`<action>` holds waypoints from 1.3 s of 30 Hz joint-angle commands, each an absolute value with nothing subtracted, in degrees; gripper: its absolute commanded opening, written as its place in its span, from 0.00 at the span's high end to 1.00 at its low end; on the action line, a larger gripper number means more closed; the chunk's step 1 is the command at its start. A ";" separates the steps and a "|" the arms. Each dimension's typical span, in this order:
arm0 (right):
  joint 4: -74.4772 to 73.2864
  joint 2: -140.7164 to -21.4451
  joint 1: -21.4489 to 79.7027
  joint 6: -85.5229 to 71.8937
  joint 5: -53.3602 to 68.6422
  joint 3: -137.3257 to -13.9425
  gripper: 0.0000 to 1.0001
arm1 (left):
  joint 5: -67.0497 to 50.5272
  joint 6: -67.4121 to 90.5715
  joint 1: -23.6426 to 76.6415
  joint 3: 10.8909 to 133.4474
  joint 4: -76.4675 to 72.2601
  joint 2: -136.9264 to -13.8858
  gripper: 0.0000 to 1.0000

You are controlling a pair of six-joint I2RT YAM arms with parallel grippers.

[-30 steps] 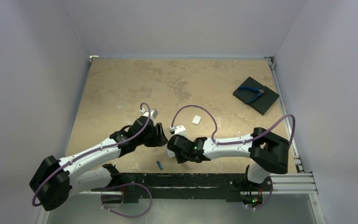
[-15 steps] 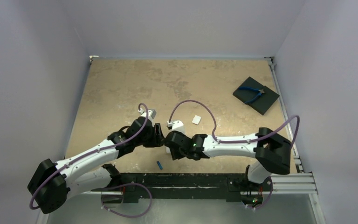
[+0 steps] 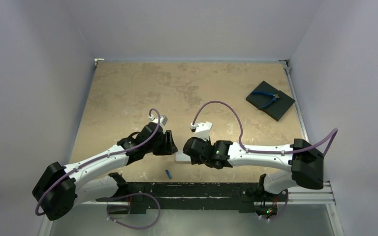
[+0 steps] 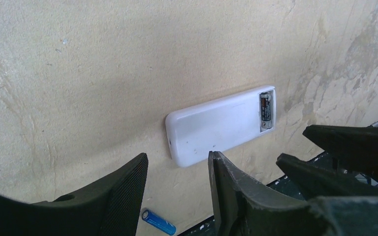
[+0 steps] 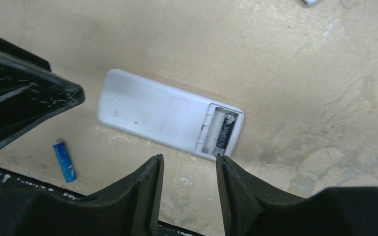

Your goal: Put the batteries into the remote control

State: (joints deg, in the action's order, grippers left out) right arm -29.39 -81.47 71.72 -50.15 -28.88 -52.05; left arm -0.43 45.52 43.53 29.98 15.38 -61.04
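Note:
The white remote control (image 4: 216,128) (image 5: 152,110) (image 3: 179,157) lies back-up on the table, its battery bay uncovered at one end. A dark battery (image 4: 265,110) (image 5: 225,132) sits in that bay. The blue battery (image 3: 168,173) (image 4: 158,222) (image 5: 65,161) lies loose near the table's front edge. My left gripper (image 4: 178,157) (image 3: 171,145) hovers open just off the remote's closed end, holding nothing. Open and empty as well, my right gripper (image 5: 189,158) (image 3: 191,148) hangs above the table beside the bay end.
A black square pad (image 3: 277,107) with blue-handled pliers (image 3: 266,98) lies at the back right. A black rail (image 3: 192,189) runs along the front edge, close in front of the blue battery. A small pale piece (image 5: 310,1) shows at the top edge of the right wrist view.
My right gripper has opened and drawn back to the right, off the remote, which now shows between the two grippers. The left arm has barely moved.

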 commanded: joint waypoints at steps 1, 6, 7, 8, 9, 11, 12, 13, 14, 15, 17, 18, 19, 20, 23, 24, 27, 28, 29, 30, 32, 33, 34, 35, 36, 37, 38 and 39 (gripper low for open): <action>-33.79 -81.28 69.44 -52.99 -33.08 -51.58 0.49 | -1.76 44.34 43.59 29.62 12.84 -61.40 0.52; -31.62 -81.17 66.80 -52.25 -30.99 -49.92 0.50 | -2.52 43.92 43.63 29.72 12.48 -62.20 0.52; -31.13 -81.32 66.53 -52.15 -30.54 -49.74 0.50 | -2.62 43.91 43.60 29.66 12.41 -62.33 0.52; -30.65 -81.58 66.19 -52.17 -30.11 -49.48 0.50 | -2.76 43.75 43.67 29.64 12.35 -62.39 0.52; -30.03 -81.82 65.73 -52.13 -29.49 -49.17 0.50 | -2.81 43.65 43.63 29.62 12.28 -62.48 0.52; -28.75 -82.21 64.81 -52.19 -27.92 -48.33 0.51 | -2.96 43.57 43.66 29.64 12.23 -62.70 0.52; -28.25 -82.42 64.54 -52.28 -27.67 -48.00 0.51 | -3.06 43.48 43.68 29.62 12.22 -62.75 0.52; -27.81 -82.58 64.37 -52.36 -27.49 -47.77 0.51 | -3.12 43.35 43.63 29.62 12.26 -62.75 0.52; -27.45 -82.80 64.27 -52.38 -27.31 -47.61 0.51 | -3.16 43.26 43.61 29.62 12.30 -62.80 0.52; -27.07 -82.98 64.11 -52.38 -27.12 -47.48 0.51 | -3.21 43.17 43.66 29.63 12.23 -62.86 0.52; -26.54 -83.50 63.62 -52.32 -26.67 -47.35 0.52 | -3.33 43.14 43.66 29.66 12.12 -63.00 0.52; -26.31 -83.78 63.45 -52.30 -26.45 -47.30 0.52 | -3.40 43.09 43.60 29.59 12.01 -63.08 0.52; -26.05 -84.11 63.19 -52.30 -26.33 -47.31 0.52 | -3.47 43.07 43.64 29.59 11.96 -63.10 0.52; -25.95 -84.31 63.06 -52.36 -26.26 -47.33 0.53 | -3.51 43.13 43.68 29.56 11.90 -63.23 0.52; -25.22 -84.75 62.55 -52.22 -26.02 -47.20 0.54 | -3.68 43.00 43.60 29.58 11.71 -63.19 0.52; -25.00 -84.95 62.43 -52.21 -25.92 -47.05 0.54 | -3.69 42.98 43.64 29.54 11.69 -63.19 0.52; -24.36 -85.45 62.14 -52.21 -25.52 -46.99 0.55 | -3.69 42.92 43.62 29.58 11.79 -63.20 0.52; -24.23 -85.57 62.06 -52.21 -25.43 -46.94 0.55 | -3.69 42.95 43.64 29.50 11.82 -63.15 0.52; -24.03 -85.72 62.05 -52.21 -25.34 -47.00 0.55 | -3.69 42.92 43.60 29.45 11.83 -63.18 0.52; -23.96 -85.89 62.05 -52.21 -25.25 -47.02 0.56 | -3.69 42.92 43.67 29.47 11.79 -63.11 0.52; -23.71 -86.23 61.98 -52.21 -24.98 -47.02 0.57 | -3.69 42.90 43.67 29.45 11.87 -63.02 0.52; -23.62 -86.42 61.96 -52.22 -24.86 -47.09 0.57 | -3.69 42.89 43.64 29.37 11.87 -62.94 0.52; -23.60 -86.60 61.96 -52.27 -24.80 -47.02 0.57 | -3.61 42.89 43.63 29.40 11.91 -62.87 0.52; -23.56 -86.80 61.96 -52.34 -24.70 -47.01 0.57 | -3.60 42.89 43.68 29.41 11.91 -62.84 0.52; -23.47 -86.95 61.96 -52.42 -24.70 -46.89 0.58 | -3.60 42.89 43.61 29.35 11.90 -62.77 0.52; -23.47 -87.20 61.96 -52.51 -24.62 -46.85 0.58 | -3.60 42.90 43.60 29.29 11.94 -62.69 0.52; -23.41 -87.39 61.96 -52.55 -24.61 -46.74 0.58 | -3.60 42.89 43.64 29.27 11.95 -62.64 0.52; -23.44 -87.51 61.96 -52.62 -24.61 -46.69 0.58 | -3.60 42.90 43.68 29.28 11.95 -62.59 0.52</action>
State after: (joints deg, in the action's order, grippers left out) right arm -24.53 -87.15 62.19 -51.44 -24.47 -47.31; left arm -3.05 43.88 43.53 29.98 14.15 -63.07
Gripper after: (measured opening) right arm 0.423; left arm 0.479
